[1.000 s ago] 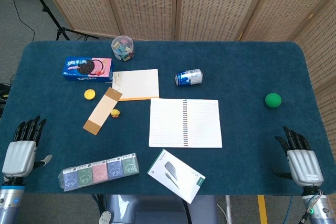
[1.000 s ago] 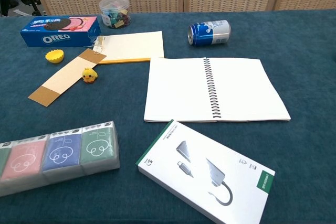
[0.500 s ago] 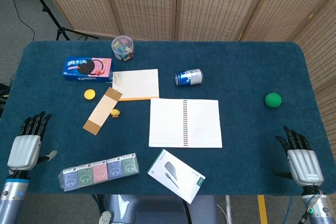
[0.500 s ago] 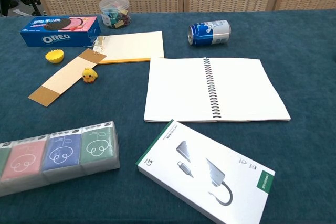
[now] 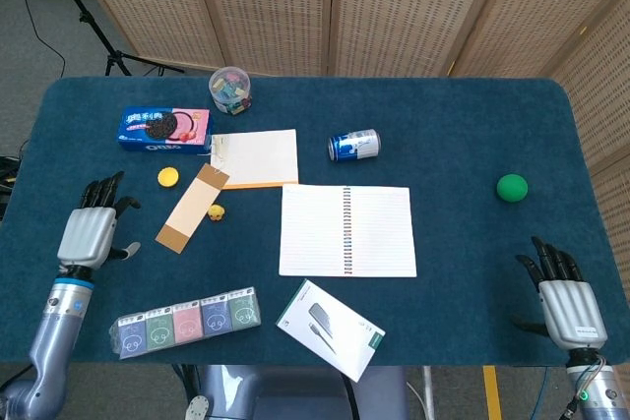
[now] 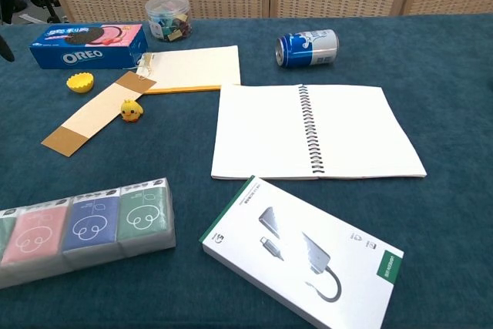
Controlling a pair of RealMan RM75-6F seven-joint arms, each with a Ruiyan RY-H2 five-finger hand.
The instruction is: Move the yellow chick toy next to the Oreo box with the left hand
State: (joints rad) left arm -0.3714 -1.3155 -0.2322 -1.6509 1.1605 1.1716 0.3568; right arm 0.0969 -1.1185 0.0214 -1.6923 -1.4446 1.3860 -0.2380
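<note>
Chick toy (image 5: 216,211), small and yellow, sits on the blue surface (image 5: 453,135) touching the right edge of a tan cardboard strip (image 5: 192,208), well apart from the Oreo box (image 5: 164,129), which lies flat near the far left corner. Nothing holds the toy.

The left hand (image 5: 92,231) has its fingers (image 5: 101,190) spread apart and extended, holding nothing; it is over the left part of the surface, left of the cardboard strip and apart from the toy. In the chest view only a dark sliver shows at the left edge, too small to tell what it is. The right hand (image 5: 564,299) is at the near right corner, palm down, its fingers straight and slightly apart, also holding nothing.

Between the Oreo box and the strip lies a yellow cap (image 5: 168,177), just left of the strip's far end. A cream notepad (image 5: 255,157) lies right of the box, its near left corner touching the strip. Behind it stands a clear jar (image 5: 230,90) filled with coloured clips. A blue drink can (image 5: 353,145) lies on its side near the middle, and just in front of it an open spiral notebook (image 5: 346,230) lies flat. Near the front edge are a row of wrapped tissue packs (image 5: 184,322) and a white box with a green stripe (image 5: 330,329), set at an angle. A green ball (image 5: 511,187) rests alone on the right side.
</note>
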